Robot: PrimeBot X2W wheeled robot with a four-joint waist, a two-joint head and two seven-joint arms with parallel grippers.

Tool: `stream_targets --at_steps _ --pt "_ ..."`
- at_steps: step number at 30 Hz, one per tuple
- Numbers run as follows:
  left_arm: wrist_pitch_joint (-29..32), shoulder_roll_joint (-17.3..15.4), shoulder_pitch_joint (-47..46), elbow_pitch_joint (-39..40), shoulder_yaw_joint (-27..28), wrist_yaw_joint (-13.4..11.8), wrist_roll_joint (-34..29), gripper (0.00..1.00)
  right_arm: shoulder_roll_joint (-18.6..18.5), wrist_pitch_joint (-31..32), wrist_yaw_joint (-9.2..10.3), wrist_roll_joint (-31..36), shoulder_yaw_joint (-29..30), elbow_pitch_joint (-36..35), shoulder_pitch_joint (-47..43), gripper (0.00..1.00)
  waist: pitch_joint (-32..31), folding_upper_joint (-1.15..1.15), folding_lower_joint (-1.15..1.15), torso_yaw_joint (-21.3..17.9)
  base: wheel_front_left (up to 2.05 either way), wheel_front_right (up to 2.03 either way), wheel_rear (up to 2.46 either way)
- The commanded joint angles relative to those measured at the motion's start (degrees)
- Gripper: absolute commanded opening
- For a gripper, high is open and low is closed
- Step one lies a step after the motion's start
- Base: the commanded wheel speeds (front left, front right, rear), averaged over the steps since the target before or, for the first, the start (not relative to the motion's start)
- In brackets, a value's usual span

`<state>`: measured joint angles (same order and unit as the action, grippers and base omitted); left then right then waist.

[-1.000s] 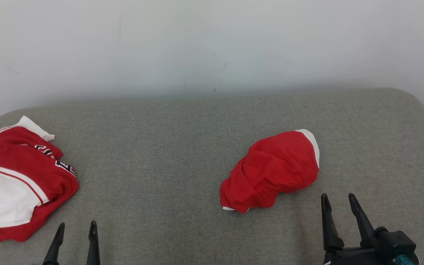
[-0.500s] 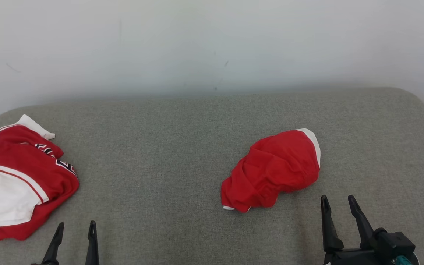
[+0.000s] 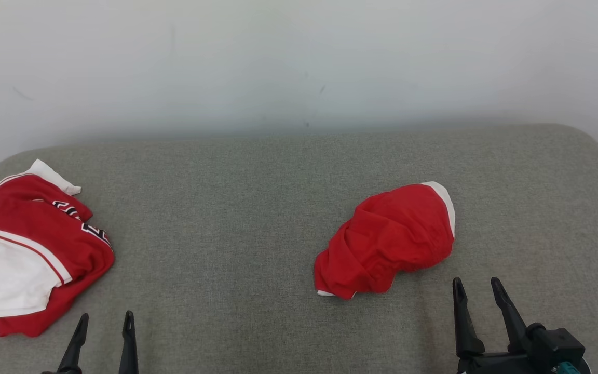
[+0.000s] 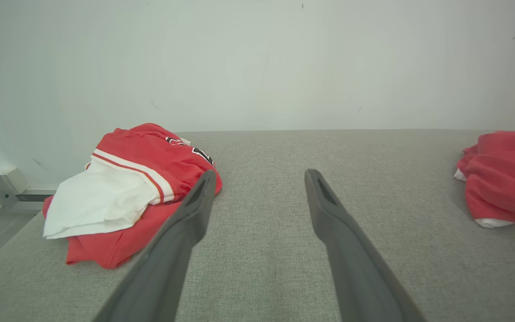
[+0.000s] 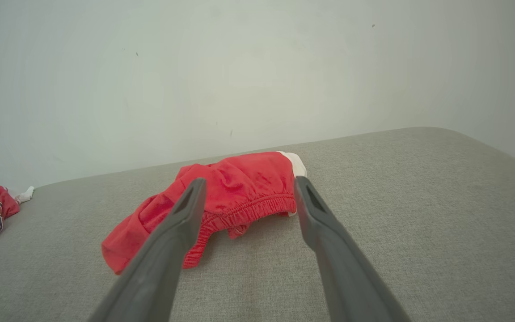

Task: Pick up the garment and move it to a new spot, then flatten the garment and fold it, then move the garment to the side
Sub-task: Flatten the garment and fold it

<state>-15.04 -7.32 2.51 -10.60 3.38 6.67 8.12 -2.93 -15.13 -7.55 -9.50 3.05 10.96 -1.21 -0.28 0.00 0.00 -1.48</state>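
Red garments, two: crumpled shorts (image 3: 387, 241), a jersey (image 3: 34, 249) far left of them. Both the left hand (image 3: 106, 316) and right hand (image 3: 475, 281) gape empty.

Soft, even, bright light; faint shadows; all views sharp.

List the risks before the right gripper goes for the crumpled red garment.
1. The red garment lies bunched in folds; the open right gripper may pinch one layer and lift it tangled.
2. A red-and-white jersey sits at the left end of the gray cushion; setting the garment there could mix them.
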Motion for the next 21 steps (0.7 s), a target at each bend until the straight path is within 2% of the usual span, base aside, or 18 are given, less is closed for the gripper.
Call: stream_targets --at_steps 1,11,21 --pt "-0.22 0.28 -0.49 0.1 0.29 0.26 -0.58 1.0 0.1 -0.03 0.12 0.05 -0.1 0.13 -0.53 1.0 -0.01 0.0 0.0 0.09 0.0 0.0 0.0" --pt "-0.22 1.39 -1.46 -0.07 0.35 0.44 -0.63 1.0 0.1 -0.03 0.12 -0.35 -2.9 2.63 1.45 1.0 0.13 0.0 0.0 2.26 0.0 0.0 0.0" --pt "-0.22 1.68 -3.34 -0.51 -1.59 0.79 -1.0 1.0 0.09 -0.03 0.12 1.1 -3.73 12.39 6.79 1.0 1.9 0.0 0.0 6.77 0.0 0.0 0.0"
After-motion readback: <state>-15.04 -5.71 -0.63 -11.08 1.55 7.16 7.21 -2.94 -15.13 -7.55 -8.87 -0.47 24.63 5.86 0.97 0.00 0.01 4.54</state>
